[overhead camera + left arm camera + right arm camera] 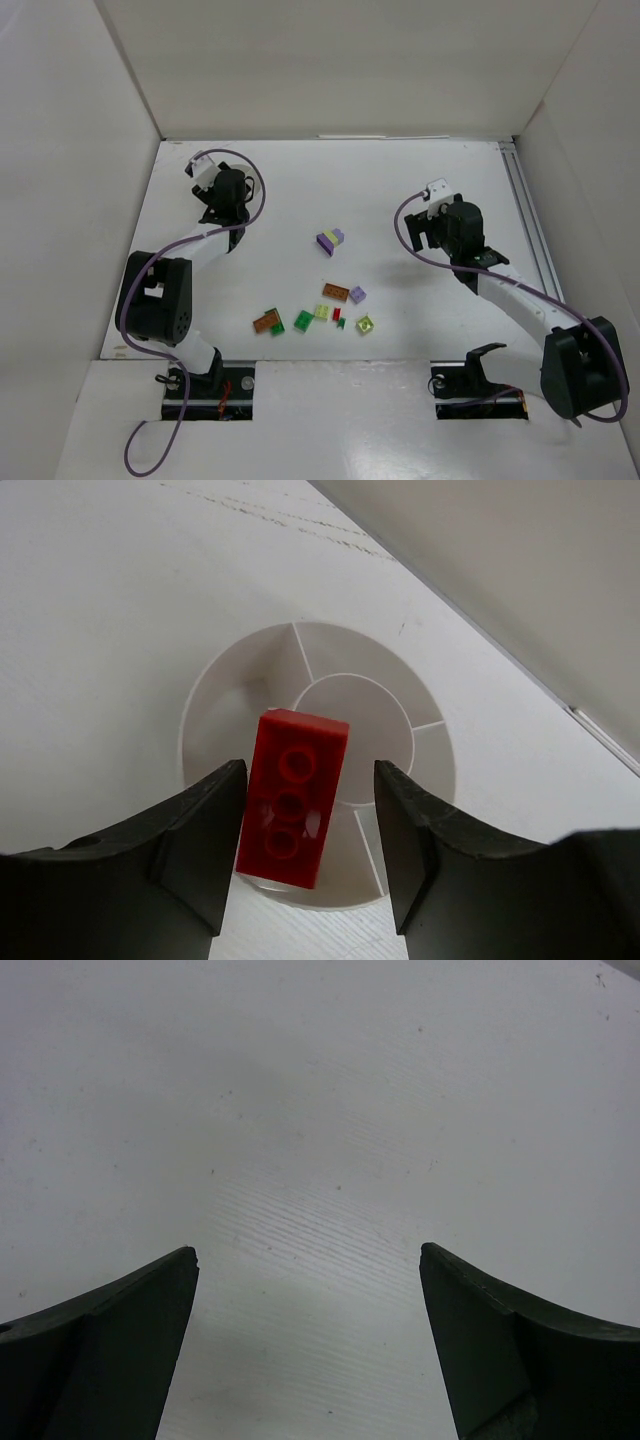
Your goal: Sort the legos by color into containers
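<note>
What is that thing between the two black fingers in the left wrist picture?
A red lego, tilted, above the white divided dish; only the left wrist view shows it.

From where I stand, nothing here can be read: no text, label, brand, number or sign shows in any of the views.
</note>
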